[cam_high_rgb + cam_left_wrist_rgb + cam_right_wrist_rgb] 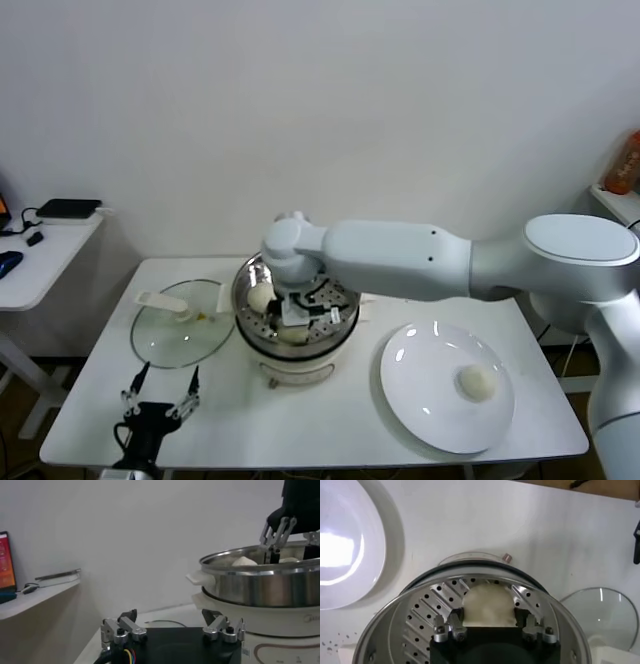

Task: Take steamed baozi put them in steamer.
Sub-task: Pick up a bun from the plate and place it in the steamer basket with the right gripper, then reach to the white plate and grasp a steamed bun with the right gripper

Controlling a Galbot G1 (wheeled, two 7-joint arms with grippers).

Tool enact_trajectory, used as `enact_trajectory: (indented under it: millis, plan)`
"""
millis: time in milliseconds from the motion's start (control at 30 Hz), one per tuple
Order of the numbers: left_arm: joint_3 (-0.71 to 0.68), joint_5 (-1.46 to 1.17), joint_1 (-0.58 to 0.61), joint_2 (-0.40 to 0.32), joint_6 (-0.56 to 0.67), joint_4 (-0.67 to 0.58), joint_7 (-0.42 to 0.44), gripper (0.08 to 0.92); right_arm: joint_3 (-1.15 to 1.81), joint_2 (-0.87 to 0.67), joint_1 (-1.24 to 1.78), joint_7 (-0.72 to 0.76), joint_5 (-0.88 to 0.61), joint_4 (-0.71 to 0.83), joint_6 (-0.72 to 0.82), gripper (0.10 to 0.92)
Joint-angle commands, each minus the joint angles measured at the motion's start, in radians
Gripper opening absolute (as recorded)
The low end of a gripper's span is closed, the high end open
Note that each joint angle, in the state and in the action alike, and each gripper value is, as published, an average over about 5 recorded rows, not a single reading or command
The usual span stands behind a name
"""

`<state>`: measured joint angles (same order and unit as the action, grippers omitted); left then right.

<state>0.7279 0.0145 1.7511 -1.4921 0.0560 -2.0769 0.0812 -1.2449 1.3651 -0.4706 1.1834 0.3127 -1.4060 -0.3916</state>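
The steamer (244, 278) stands mid-table, a steel pot with a perforated tray (422, 612) on a white base. My right gripper (301, 318) reaches down inside it and is opening around a baozi (487, 604); its fingers are spread on both sides of the bun just above the tray. This baozi shows under the gripper in the head view (293, 336). A second baozi (261, 297) lies on the tray at the left. A third baozi (477, 381) sits on the white plate (420, 405). My left gripper (160, 404) is open and empty, parked at the table's front left.
A glass lid (178, 330) with a white handle lies flat left of the steamer. The plate is at the front right. A white side desk (40, 255) with small devices stands off to the left. The wall is close behind the table.
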Motion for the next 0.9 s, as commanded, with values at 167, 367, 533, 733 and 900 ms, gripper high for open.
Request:
enact_trajectory:
  millis: [167, 367, 533, 733, 900]
  plan:
    - [0.0, 0.0, -0.003, -0.001, 0.0, 0.003, 0.0, 0.823, 0.007, -0.004, 0.003, 0.003, -0.01, 0.004, -0.006, 0.792]
    - [-0.001, 0.001, -0.006, -0.002, -0.002, 0.003, 0.0, 0.823, 0.034, -0.014, -0.017, 0.015, -0.004, 0.017, -0.033, 0.822]
    - [-0.004, 0.003, -0.008, -0.003, -0.002, 0.001, 0.0, 0.823, 0.046, -0.044, -0.077, 0.038, -0.079, 0.028, -0.04, 0.823]
    - [-0.008, 0.003, -0.006, -0.002, -0.002, -0.003, 0.0, 0.823, 0.017, -0.14, -0.211, 0.041, -0.238, 0.034, 0.039, 0.823]
    - [-0.015, 0.004, -0.008, 0.0, -0.001, -0.005, 0.001, 0.823, -0.135, -0.28, -0.318, -0.105, -0.5, 0.024, 0.269, 0.823]
